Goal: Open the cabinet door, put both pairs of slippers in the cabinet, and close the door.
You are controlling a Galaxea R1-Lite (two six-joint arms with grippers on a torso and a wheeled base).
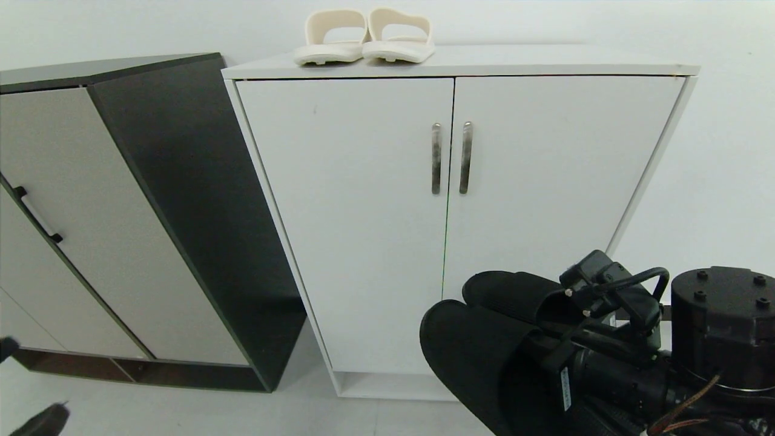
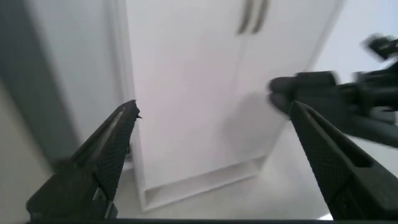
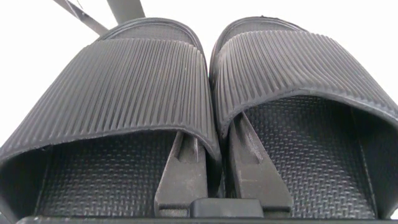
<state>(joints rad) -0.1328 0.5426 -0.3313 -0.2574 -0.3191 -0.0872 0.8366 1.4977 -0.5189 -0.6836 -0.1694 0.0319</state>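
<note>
Clamped black ribbed rubber slippers (image 1: 484, 345) in right gripper (image 3: 212, 127), facing shut white two-door cabinet (image 1: 351, 242); left gripper (image 2: 212, 107) spread wide; cream slippers (image 1: 366, 36) at top's front edge.

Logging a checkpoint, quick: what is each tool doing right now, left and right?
Left tool: open, holding nothing.
Right tool: shut on the pair of black slippers.

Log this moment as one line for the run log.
white cabinet: shut | right gripper: shut on black slippers, low before cabinet | left gripper: open, empty | cream slippers: on cabinet top
</note>
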